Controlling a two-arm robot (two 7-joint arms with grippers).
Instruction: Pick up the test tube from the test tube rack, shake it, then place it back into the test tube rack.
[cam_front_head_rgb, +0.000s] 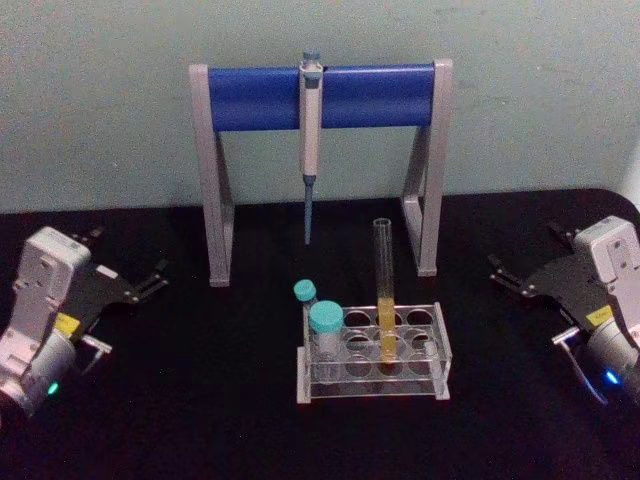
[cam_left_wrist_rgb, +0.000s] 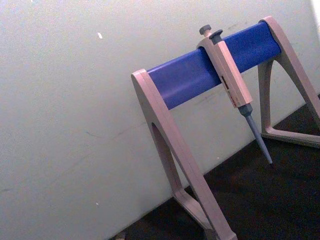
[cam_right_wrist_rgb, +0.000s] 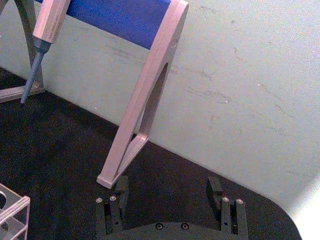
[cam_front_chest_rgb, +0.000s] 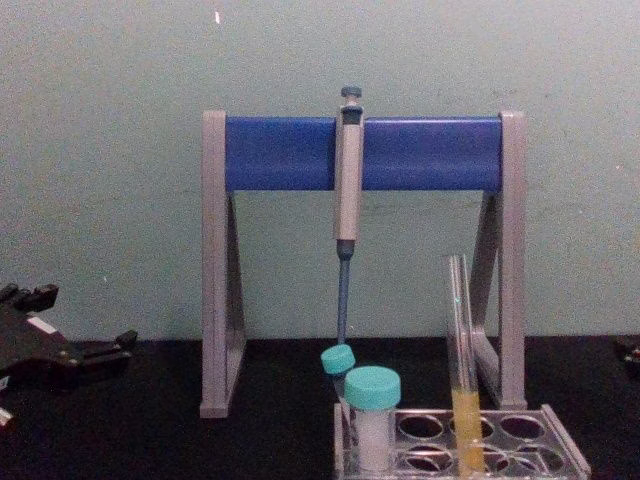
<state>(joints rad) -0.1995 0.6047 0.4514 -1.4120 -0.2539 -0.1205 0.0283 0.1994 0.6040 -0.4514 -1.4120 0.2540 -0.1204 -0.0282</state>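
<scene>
The test tube (cam_front_head_rgb: 384, 290) stands upright in a middle hole of the clear test tube rack (cam_front_head_rgb: 372, 392) at the table's centre, with yellow-orange liquid in its lower part. The chest view shows the test tube (cam_front_chest_rgb: 462, 380) rising above the rack (cam_front_chest_rgb: 565, 445). My left gripper (cam_front_head_rgb: 128, 252) rests open at the far left, well away from the rack, and appears at the chest view's left edge (cam_front_chest_rgb: 80, 320). Far to the right, my right gripper (cam_front_head_rgb: 525, 250) is open too; its wrist view has the two fingers (cam_right_wrist_rgb: 121, 187) spread wide with nothing between them.
Behind the rack stands a grey-and-blue pipette stand (cam_front_head_rgb: 320, 95) with a pipette (cam_front_head_rgb: 311, 150) hanging from it. Two teal-capped vials (cam_front_head_rgb: 326, 325) sit in the rack's left holes. The wall is close behind. Bare black table lies between each gripper and the rack.
</scene>
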